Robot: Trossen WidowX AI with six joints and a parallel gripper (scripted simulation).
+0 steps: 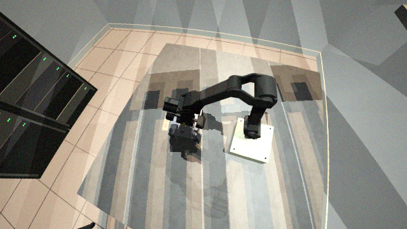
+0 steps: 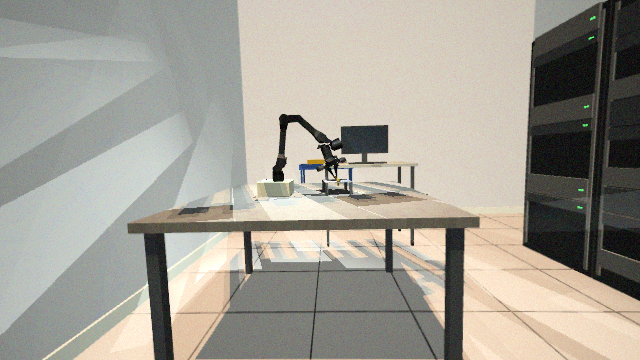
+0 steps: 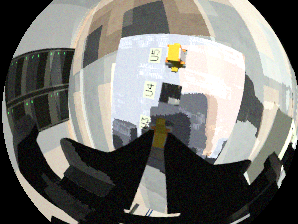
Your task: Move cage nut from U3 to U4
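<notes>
1. Gripper fingertips (image 1: 184, 122) (image 2: 336, 176) close on the yellow cage nut (image 3: 160, 134), which lies between them at the lower middle of the wrist view.
2. Only a narrow gap separates the two fingers at their tips, with the nut filling it; they are nearly shut and grip it.
3. That nut is beside the U3 label (image 3: 145, 122), on the near side of the U4 hole (image 3: 171, 93). Whether it sits in its hole or above the rail plate (image 1: 165, 124) (image 3: 131, 75), I cannot tell.
4. U4's square hole shows dark, beside the U4 label (image 3: 149, 90), with no nut in it.
5. Beyond it, the other cage nut (image 3: 175, 54) stands beside the U5 label (image 3: 155, 55), apart from the fingers.
6. Over the plate, the black arm (image 1: 219, 90) (image 2: 305, 125) reaches from its pale base block (image 1: 251, 149) (image 2: 275, 189), its gripper pointing down.
</notes>
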